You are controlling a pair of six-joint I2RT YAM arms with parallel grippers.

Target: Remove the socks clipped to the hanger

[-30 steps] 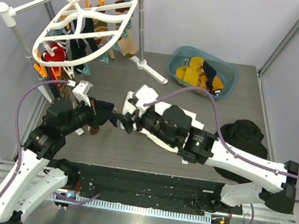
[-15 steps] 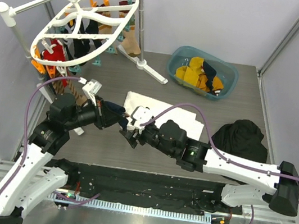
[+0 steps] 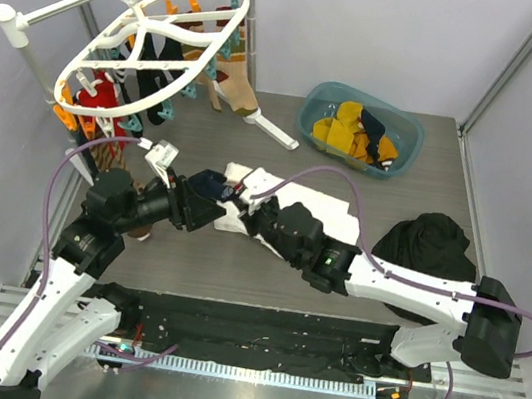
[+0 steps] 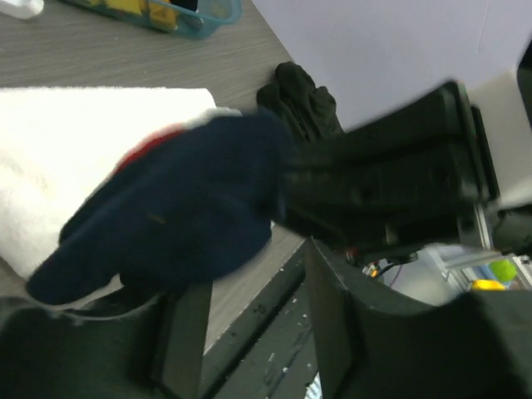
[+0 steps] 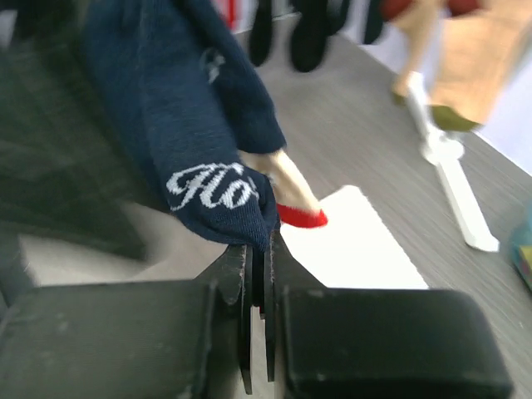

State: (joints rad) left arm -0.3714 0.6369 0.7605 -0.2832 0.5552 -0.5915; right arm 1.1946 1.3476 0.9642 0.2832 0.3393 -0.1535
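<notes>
Navy sock [image 5: 208, 125]: dark blue, white script lettering, red and cream trim at edge.
Hanger [image 3: 131, 31]: white frame. Clips [image 3: 163, 113]: teal and orange.
Hung socks [image 3: 95, 97]: red, black, tan.
Bin [image 3: 413, 132]: translucent teal. Binned socks [image 3: 343, 131]: mustard yellow, black.
Cloth [image 3: 316, 204]: plain white.
Garment heap [image 3: 431, 244]: black.
Table [image 3: 429, 190]: grey wood-grain.
Cables [image 3: 54, 196]: purple.
</notes>
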